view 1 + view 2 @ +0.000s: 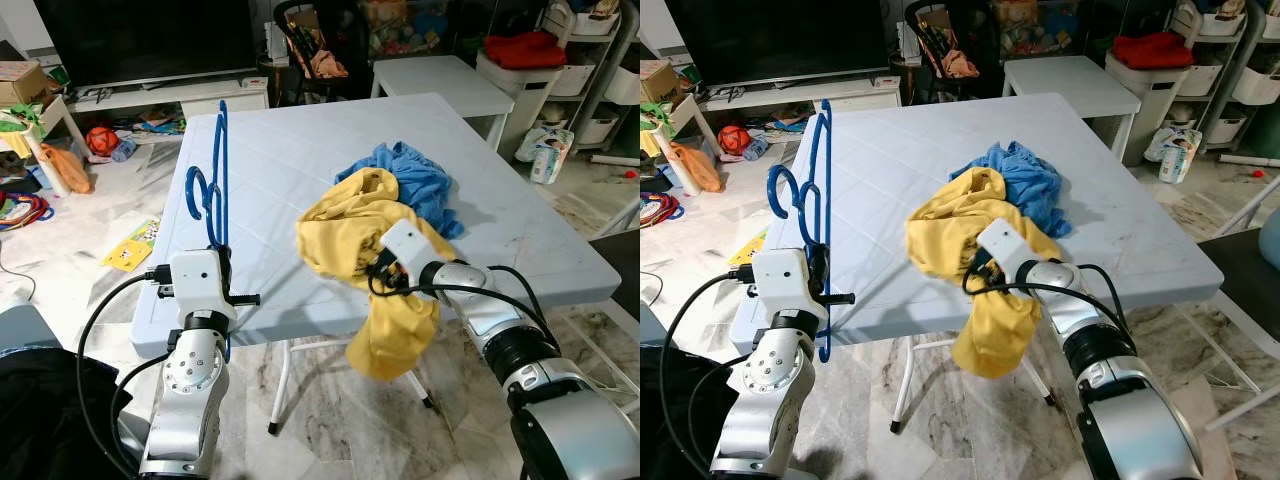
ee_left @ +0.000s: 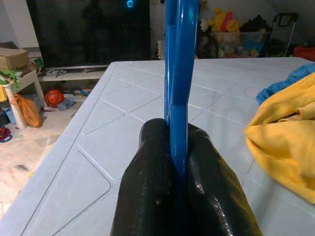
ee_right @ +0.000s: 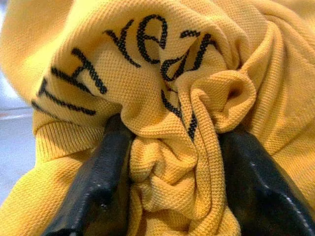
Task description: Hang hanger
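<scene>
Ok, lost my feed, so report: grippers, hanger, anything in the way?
Left gripper shut on blue hanger, held upright at table edge. Right gripper shut on yellow shirt, partly draped off edge. Blue garment behind it.

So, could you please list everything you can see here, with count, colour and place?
hanger: one, blue, held upright at the table's left edge
yellow shirt: one, with black lettering, on the table, part hanging over the front edge
blue garment: one, crumpled on the table behind the yellow shirt
folding table: one, white, centre
small table: one, white, behind
television: one, black, back left
red cloth: one, on a bin back right
toys and clutter: several, mixed colours, floor at left
left gripper: black fingers shut on the hanger
right gripper: black fingers shut on the yellow shirt
</scene>
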